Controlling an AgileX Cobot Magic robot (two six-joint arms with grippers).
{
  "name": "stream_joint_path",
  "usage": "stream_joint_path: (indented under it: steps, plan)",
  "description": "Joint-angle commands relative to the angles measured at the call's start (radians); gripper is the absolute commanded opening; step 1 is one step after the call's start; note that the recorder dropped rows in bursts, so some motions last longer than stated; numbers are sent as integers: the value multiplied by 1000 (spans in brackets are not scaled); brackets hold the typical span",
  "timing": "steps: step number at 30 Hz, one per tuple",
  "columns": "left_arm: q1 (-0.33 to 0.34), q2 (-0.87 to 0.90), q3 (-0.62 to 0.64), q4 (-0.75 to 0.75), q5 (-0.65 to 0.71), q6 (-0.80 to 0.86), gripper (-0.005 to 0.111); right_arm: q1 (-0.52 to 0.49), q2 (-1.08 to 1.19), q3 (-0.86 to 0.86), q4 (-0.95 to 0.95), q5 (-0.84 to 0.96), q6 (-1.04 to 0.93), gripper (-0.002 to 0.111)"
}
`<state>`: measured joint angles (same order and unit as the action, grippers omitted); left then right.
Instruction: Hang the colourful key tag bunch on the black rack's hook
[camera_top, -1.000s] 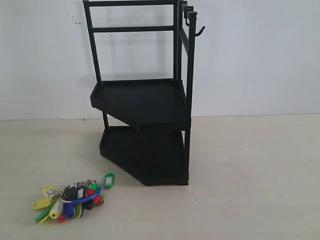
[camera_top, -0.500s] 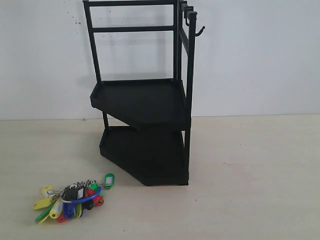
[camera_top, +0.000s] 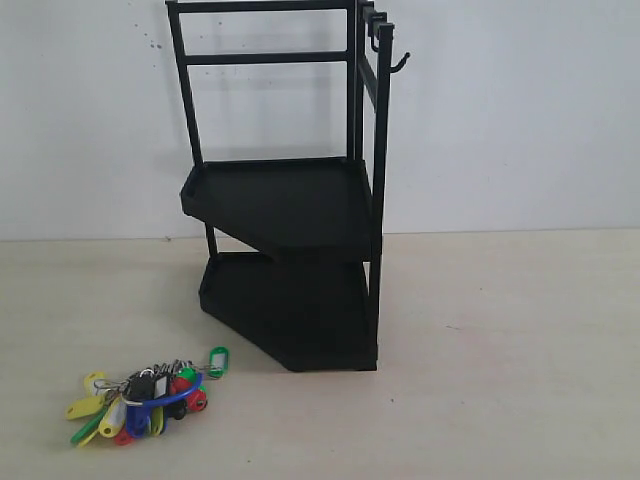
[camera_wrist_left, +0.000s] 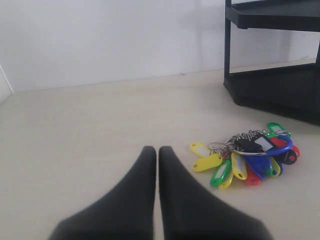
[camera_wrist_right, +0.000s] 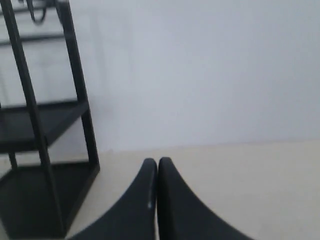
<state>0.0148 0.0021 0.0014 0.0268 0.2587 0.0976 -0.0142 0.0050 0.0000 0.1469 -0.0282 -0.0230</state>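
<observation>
The colourful key tag bunch (camera_top: 145, 393) lies flat on the table at the front left, its blue loop on top; the left wrist view shows the bunch (camera_wrist_left: 250, 159) too. The black rack (camera_top: 290, 200) stands in the middle, and its hook (camera_top: 400, 64) juts from the top of the front upright, bare. Neither arm shows in the exterior view. My left gripper (camera_wrist_left: 157, 150) is shut and empty, a short way beside the bunch and apart from it. My right gripper (camera_wrist_right: 157, 161) is shut and empty, with the rack (camera_wrist_right: 45, 130) off to one side.
Like hooks (camera_top: 374, 30) sit on the rack's top rail behind the front upright. A pale wall (camera_top: 520, 110) runs close behind the rack. The beige table (camera_top: 500, 360) stretches to the right of the rack.
</observation>
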Motion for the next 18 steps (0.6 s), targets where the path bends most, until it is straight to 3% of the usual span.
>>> stream_joint_path:
  steps: [1,8,13,18]
  plan:
    - [-1,-2,-1,-3,-4,-1,4,-6,-5,0,-1,-249,-1,0]
    - [-1,-2,-1,-3,-4,-1,4,-6,8,-156,-1,-33,-13,0]
    - [-1,-2,-1,-3,-4,-1,4,-6,198,-311,-8,237,-34,0]
    - [-1,-2,-1,-3,-4,-1,4,-6,381,-350,-2,236,-36,0]
